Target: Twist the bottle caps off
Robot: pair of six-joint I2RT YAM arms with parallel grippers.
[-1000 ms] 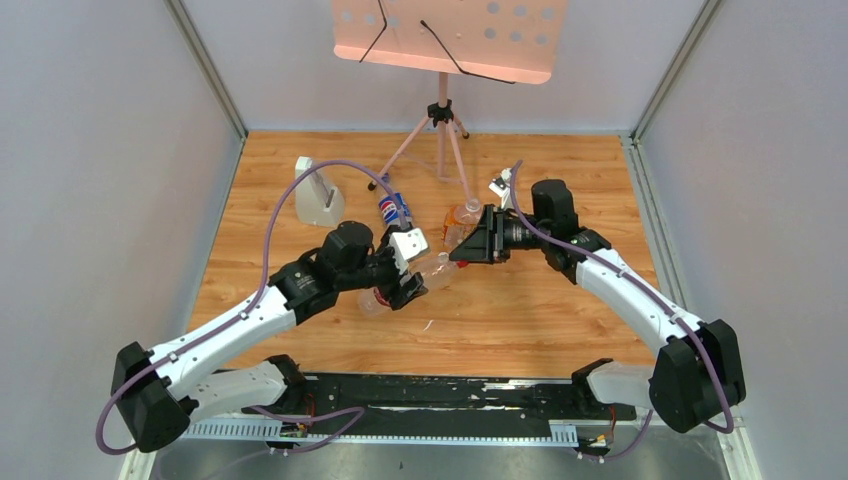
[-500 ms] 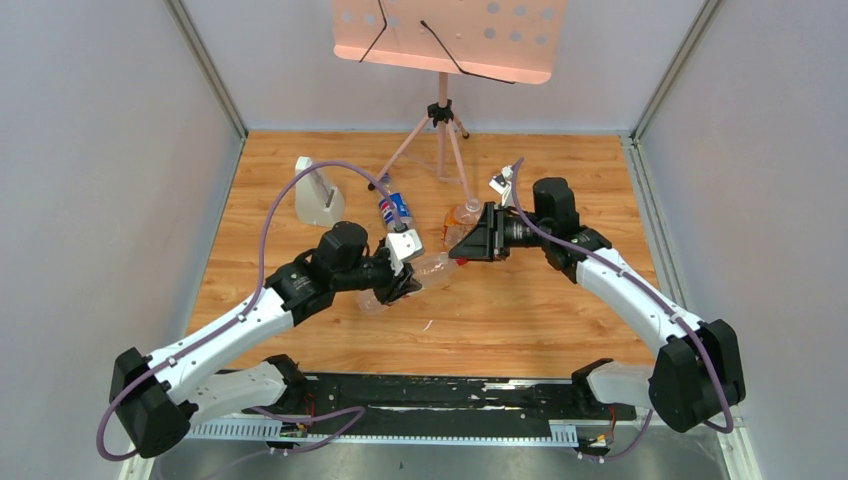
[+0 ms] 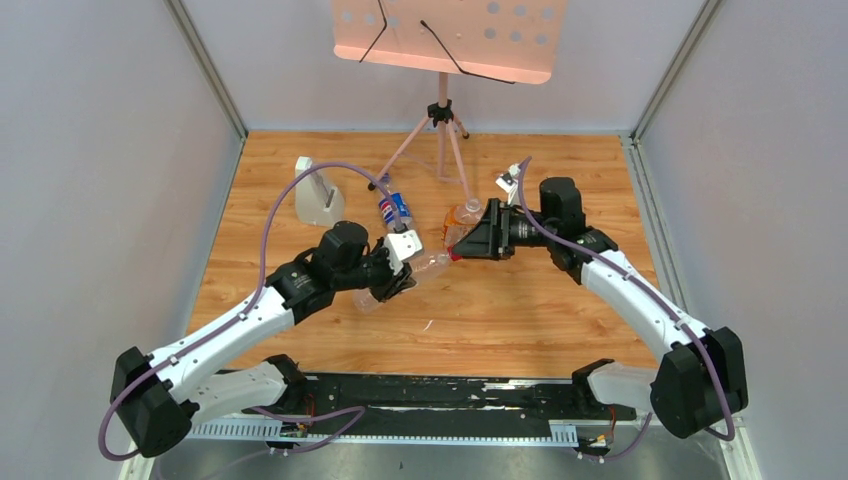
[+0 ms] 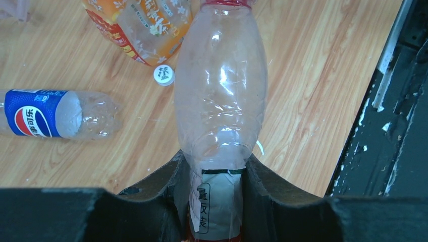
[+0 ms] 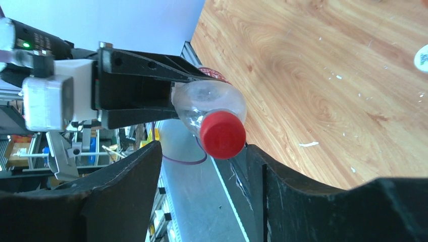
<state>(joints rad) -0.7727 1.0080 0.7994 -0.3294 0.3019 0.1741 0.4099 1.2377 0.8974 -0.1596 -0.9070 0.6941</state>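
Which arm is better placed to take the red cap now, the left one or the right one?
Right. The right gripper is open, with the red cap lined up between its fingers. The left gripper is shut on this bottle, holding it.

Layout | table (image 3: pixel 520 310): held bottle (image 4: pixel 220 91) at centre, base end in left gripper (image 4: pixel 214 166), capped end toward right gripper (image 5: pixel 203 147) | its cap (image 5: pixel 222 134) between the right fingers, apart from both | Pepsi bottle (image 4: pixel 55 114) behind left gripper | squat bottle (image 4: pixel 141 25) to its right, loose cap (image 4: pixel 164 75) just beside | block (image 3: pixel 318 195) rear left | stand (image 3: pixel 440 130) rear centre
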